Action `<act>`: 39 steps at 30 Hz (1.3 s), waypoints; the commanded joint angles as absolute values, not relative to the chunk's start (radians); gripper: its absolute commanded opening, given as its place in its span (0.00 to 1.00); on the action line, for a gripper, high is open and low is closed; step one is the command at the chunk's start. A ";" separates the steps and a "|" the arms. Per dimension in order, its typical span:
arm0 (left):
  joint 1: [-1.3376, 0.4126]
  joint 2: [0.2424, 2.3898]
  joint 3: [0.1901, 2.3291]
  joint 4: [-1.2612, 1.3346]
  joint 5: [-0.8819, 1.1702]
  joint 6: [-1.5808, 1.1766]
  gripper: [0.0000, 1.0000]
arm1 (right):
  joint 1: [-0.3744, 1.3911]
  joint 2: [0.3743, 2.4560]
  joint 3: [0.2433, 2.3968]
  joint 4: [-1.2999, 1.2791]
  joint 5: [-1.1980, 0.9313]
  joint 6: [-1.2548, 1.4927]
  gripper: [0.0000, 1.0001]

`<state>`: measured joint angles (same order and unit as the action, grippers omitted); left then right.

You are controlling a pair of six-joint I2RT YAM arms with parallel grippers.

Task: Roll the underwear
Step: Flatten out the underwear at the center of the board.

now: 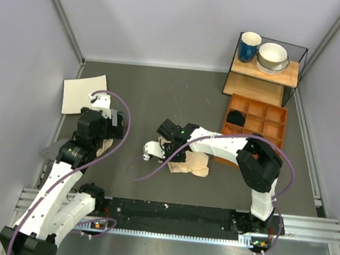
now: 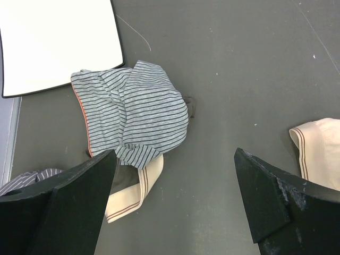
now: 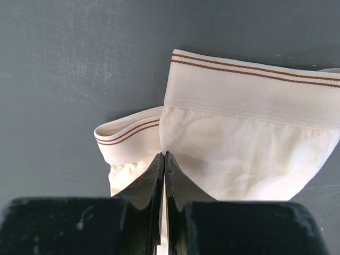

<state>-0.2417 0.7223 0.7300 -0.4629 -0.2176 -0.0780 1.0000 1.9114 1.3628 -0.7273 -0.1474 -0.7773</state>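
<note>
The underwear [image 1: 194,165] is a pale peach-beige garment with a brown-striped waistband, lying crumpled on the dark table near the middle. It fills the right wrist view [image 3: 239,143], and its edge shows at the right of the left wrist view [image 2: 321,151]. My right gripper [image 1: 175,155] [image 3: 163,155] is shut on a fold of it just below the waistband, with a sliver of cloth between the fingers. My left gripper [image 1: 104,127] [image 2: 174,151] is open and empty, hanging above a grey striped cloth to the left of the underwear.
A grey striped cloth [image 2: 133,111] lies under the left gripper, over a beige waistband [image 2: 133,191]. White paper sheet [image 1: 83,93] at far left. Another grey cloth [image 1: 50,151] by the left edge. Orange divided tray [image 1: 263,107] holds a black bundle [image 1: 237,117]. Shelf with mug and bowls [image 1: 264,70].
</note>
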 commanded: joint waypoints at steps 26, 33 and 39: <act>-0.238 0.701 0.719 -0.370 0.055 -0.055 0.98 | 0.660 1.821 1.737 -0.770 -0.244 -0.692 0.55; -0.238 0.802 0.729 -0.380 0.259 -0.067 0.96 | 0.669 1.704 1.437 -0.753 -0.367 -0.663 0.61; -0.238 0.838 0.733 -0.397 0.218 -0.061 0.96 | 0.695 1.813 1.459 -0.755 -0.338 -0.635 0.65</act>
